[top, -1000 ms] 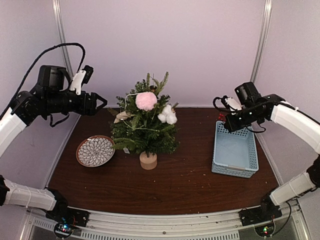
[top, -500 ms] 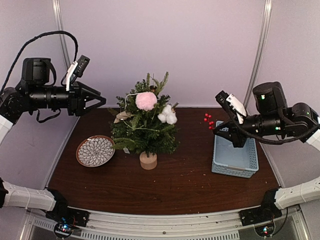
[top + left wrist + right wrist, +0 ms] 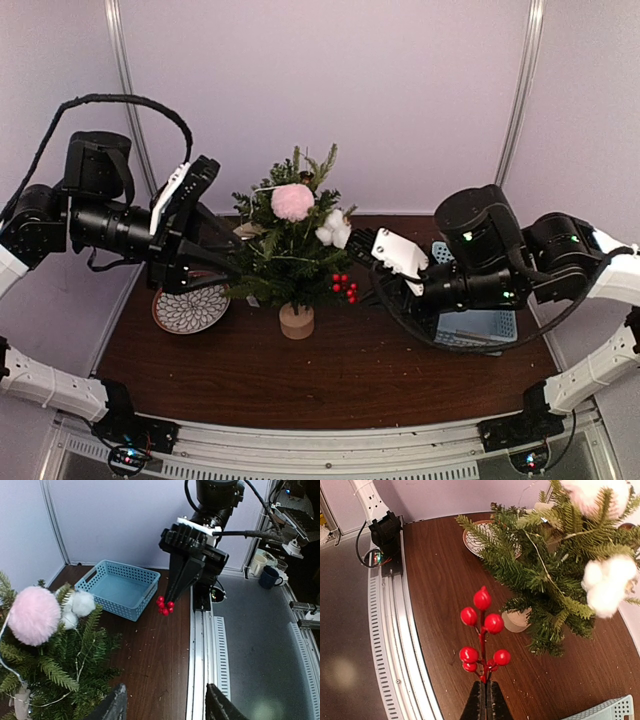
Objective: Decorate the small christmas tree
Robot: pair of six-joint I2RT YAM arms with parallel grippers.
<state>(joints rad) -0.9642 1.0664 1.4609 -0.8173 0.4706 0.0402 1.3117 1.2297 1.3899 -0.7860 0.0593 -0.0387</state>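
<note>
Both arms have swung in toward the small christmas tree (image 3: pixel 290 255) since the earlier frames. The right gripper (image 3: pixel 360 287) has carried the red berry sprig (image 3: pixel 345 287) from the blue basket (image 3: pixel 485 342) to the tree's lower right side. The left gripper (image 3: pixel 238 270) has moved in from the left to the tree's lower left flank, its fingers (image 3: pixel 116 707) closer together than before.

Those left fingers stand partly apart with nothing between them; whether their tips touch the branches cannot be told. Beneath them lies the patterned plate (image 3: pixel 185 310), partly covered by the gripper.

The right fingers (image 3: pixel 479 706) are pressed tight together on the bottom of the sprig's stem. The berries stand out ahead of the tips, close to the lower branches but apart from them in the right wrist view.

The tree stands upright on its stump (image 3: pixel 296 321) between the two grippers, bearing a pink pompom (image 3: pixel 292 201) and white cotton balls (image 3: pixel 335 230).

The basket sits behind the right gripper, beside that arm; the left wrist view shows its perforated blue walls and only a plain floor inside. The uncovered part of the plate shows only its petal pattern.
</note>
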